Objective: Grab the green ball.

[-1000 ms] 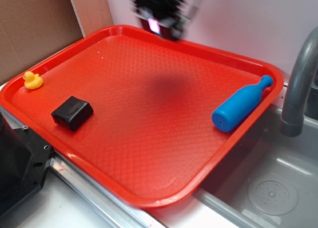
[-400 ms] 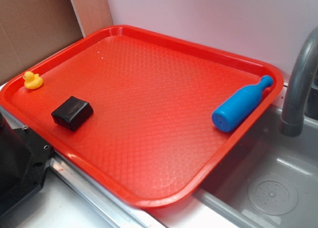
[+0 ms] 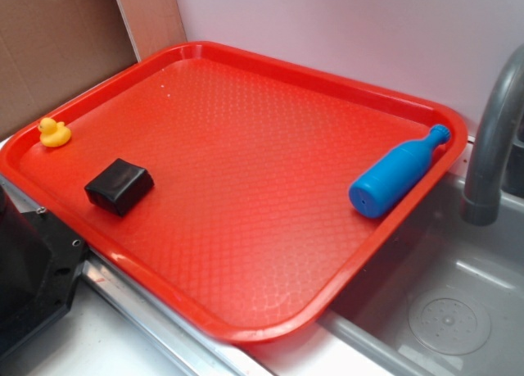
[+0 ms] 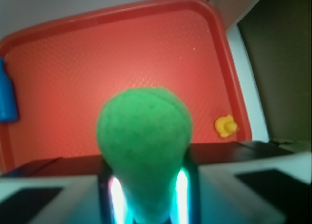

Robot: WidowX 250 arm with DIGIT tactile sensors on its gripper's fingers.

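Clearly lifted, the claw [image 4: 146, 197] is clenched on the green ball [image 4: 143, 146], squeezed between its fingers. Far beneath lies the red tray [image 4: 222, 43]; duck [image 4: 226, 125] lower right, blue bottle [image 4: 7, 98] left.

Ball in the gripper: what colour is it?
Green. The ball fills the wrist view, pinched in the gripper; the exterior view doesn't show it.
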